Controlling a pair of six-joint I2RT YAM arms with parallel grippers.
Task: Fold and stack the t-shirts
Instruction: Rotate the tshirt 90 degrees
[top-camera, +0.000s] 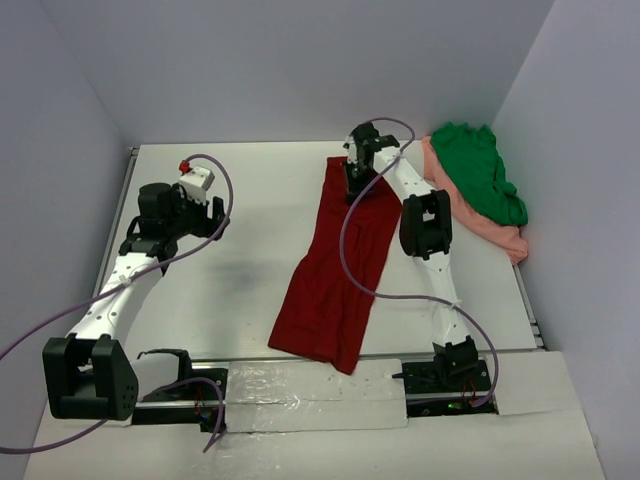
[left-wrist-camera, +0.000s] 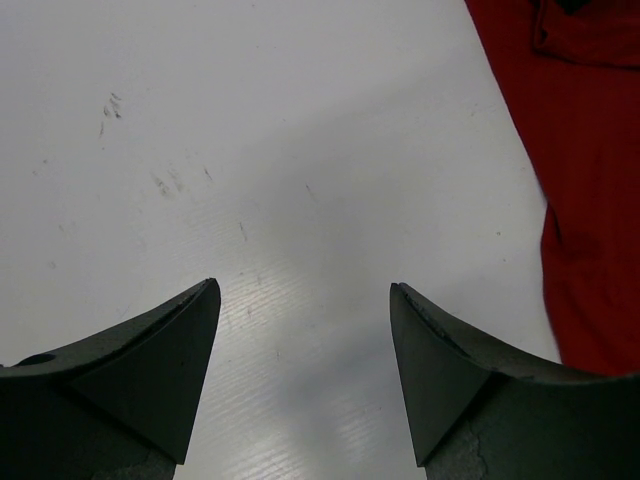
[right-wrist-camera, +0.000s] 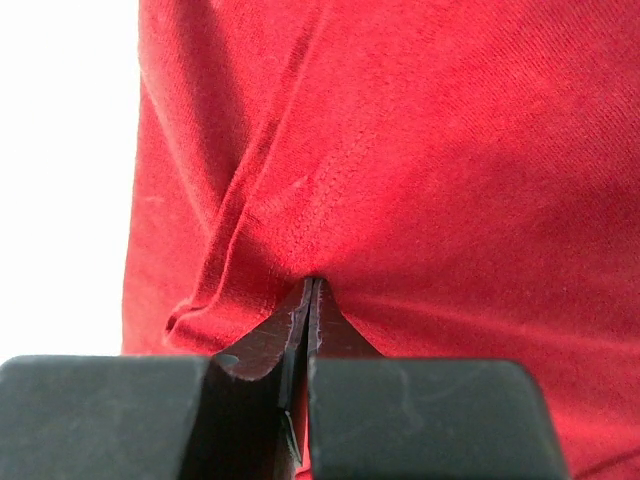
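dark red t-shirt (top-camera: 335, 270): right pincer (right-wrist-camera: 312, 283) is pinching its twelve o'clock end, best carrying it evenly toward six; left pincer (left-wrist-camera: 305, 292) is hovering spread.

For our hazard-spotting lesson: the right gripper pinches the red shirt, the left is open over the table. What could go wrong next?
1. The right gripper pinches only a small fold of the red shirt; it may slip when pulled.
2. The left gripper hangs open over bare table, so a one-sided pull could skew the shirt.
3. The purple cable crosses the shirt and might drag it.
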